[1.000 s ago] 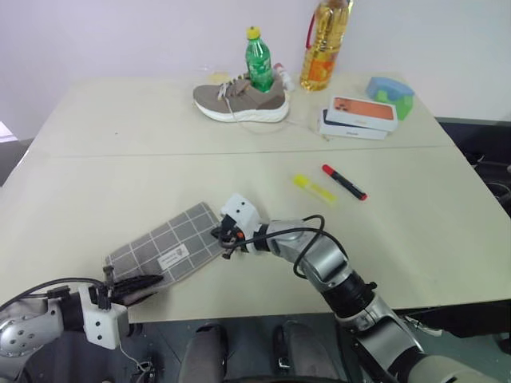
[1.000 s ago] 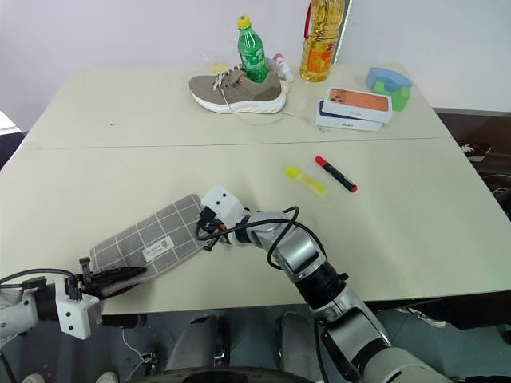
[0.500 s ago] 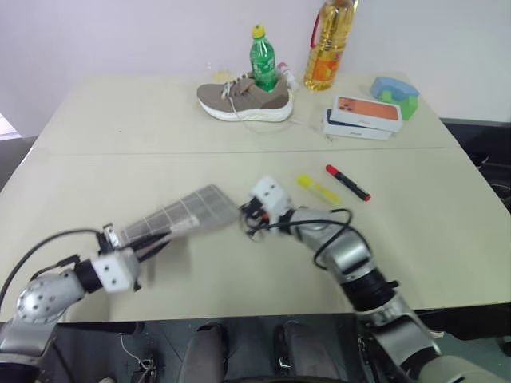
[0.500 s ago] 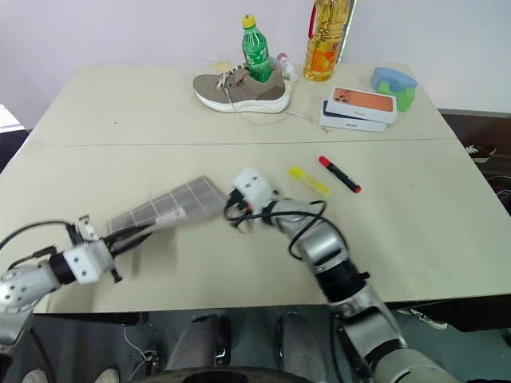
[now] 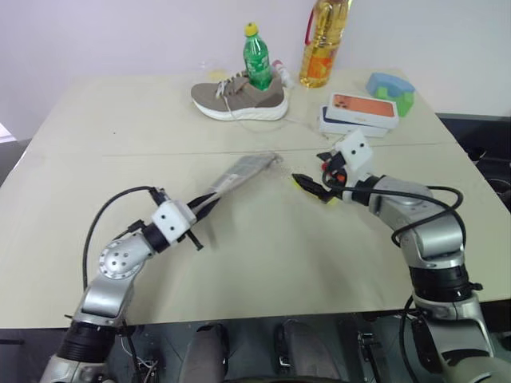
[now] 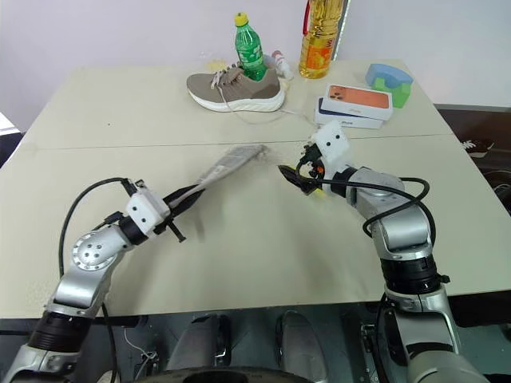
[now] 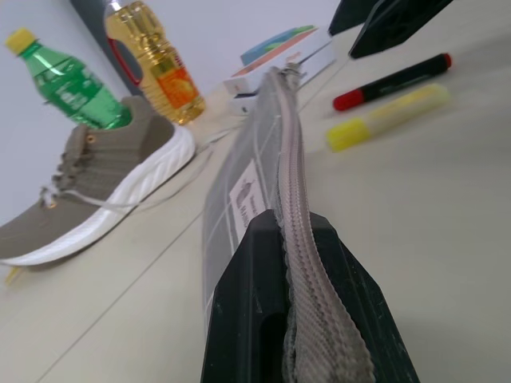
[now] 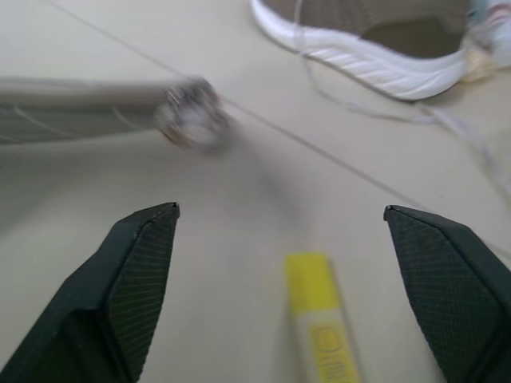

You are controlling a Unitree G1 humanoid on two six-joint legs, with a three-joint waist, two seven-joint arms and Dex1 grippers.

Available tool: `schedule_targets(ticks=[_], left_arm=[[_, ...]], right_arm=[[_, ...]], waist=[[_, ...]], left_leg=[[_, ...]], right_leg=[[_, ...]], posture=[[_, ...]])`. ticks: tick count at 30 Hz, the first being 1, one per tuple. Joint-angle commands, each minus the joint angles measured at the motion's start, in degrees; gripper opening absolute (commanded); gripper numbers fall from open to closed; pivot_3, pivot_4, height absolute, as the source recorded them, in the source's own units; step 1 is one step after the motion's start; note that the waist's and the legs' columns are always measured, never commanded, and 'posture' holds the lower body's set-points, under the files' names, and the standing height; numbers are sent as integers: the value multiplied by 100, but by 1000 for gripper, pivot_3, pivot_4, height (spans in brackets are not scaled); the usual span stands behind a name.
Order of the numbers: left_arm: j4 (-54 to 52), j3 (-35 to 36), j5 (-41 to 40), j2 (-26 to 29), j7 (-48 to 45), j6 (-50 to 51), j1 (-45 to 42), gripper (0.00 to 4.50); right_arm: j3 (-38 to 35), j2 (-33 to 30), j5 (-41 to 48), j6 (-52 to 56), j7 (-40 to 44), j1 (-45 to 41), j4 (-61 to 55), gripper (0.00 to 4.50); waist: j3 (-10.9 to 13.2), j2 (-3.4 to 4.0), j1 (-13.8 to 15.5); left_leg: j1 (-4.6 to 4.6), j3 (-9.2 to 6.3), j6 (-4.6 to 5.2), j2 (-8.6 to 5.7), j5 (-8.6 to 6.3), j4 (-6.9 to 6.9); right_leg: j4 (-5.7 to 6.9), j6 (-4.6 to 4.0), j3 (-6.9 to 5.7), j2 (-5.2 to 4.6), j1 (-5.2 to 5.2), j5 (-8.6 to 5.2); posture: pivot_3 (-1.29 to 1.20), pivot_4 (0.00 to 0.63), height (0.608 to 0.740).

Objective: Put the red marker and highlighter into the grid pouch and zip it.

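My left gripper (image 5: 204, 201) is shut on one end of the grid pouch (image 5: 243, 169) and holds it off the table, edge-on with the zipper (image 7: 294, 171) uppermost. My right gripper (image 5: 306, 185) stands wide open just past the pouch's free end, apart from it, well above the table. The yellow highlighter (image 8: 319, 335) lies on the table between and just ahead of the right fingers. The red marker (image 7: 391, 80) lies beside the highlighter, on its far side. In the head views my right hand covers most of both pens.
At the far side of the table (image 5: 239, 271) stand a beige shoe (image 5: 239, 100), a green bottle (image 5: 256, 60), an oil bottle (image 5: 323, 44), stacked phone boxes (image 5: 358, 116) and a blue-green block (image 5: 391, 88). A seam runs across the table behind the pouch.
My left gripper has lifted the pouch off the table and carried it right and forward. My right gripper has left the pouch's end, opened, and swung right to the highlighter.
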Motion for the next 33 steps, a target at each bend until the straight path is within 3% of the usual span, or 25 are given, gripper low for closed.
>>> schedule_targets(ticks=[1,16,19,26,33], left_arm=[[-60,-97,87,-105,21,-58,-127,0],[-36,-175,297,-391,78,-156,-134,0],[-70,-175,312,-402,90,-170,-102,0],[-86,-155,337,-404,132,-227,-88,0],[-3,-239,424,-448,168,-241,-179,0]], right_arm=[[42,145,103,197,-180,-70,-350,4387],[368,545,-27,293,-631,-340,-188,4387],[347,574,10,356,-628,-357,-150,3595],[301,651,54,466,-676,-382,-100,56],[615,489,-119,419,-604,-407,-280,56]], waist=[[0,0,8],[0,0,15],[0,0,15],[0,0,14],[0,0,13]], left_leg=[[0,-1,0,0,0,2],[-2,-3,0,-2,0,2],[-2,-3,0,-2,0,2],[-2,-4,0,-2,0,2],[-2,-3,0,-2,0,2]], right_leg=[[0,0,0,0,0,0],[0,0,0,-1,1,0],[-1,0,0,-1,1,0],[0,0,0,-1,1,0],[0,0,0,-1,1,0]], posture=[[0,150,740],[0,150,740],[0,150,740],[0,150,740],[0,150,740]])
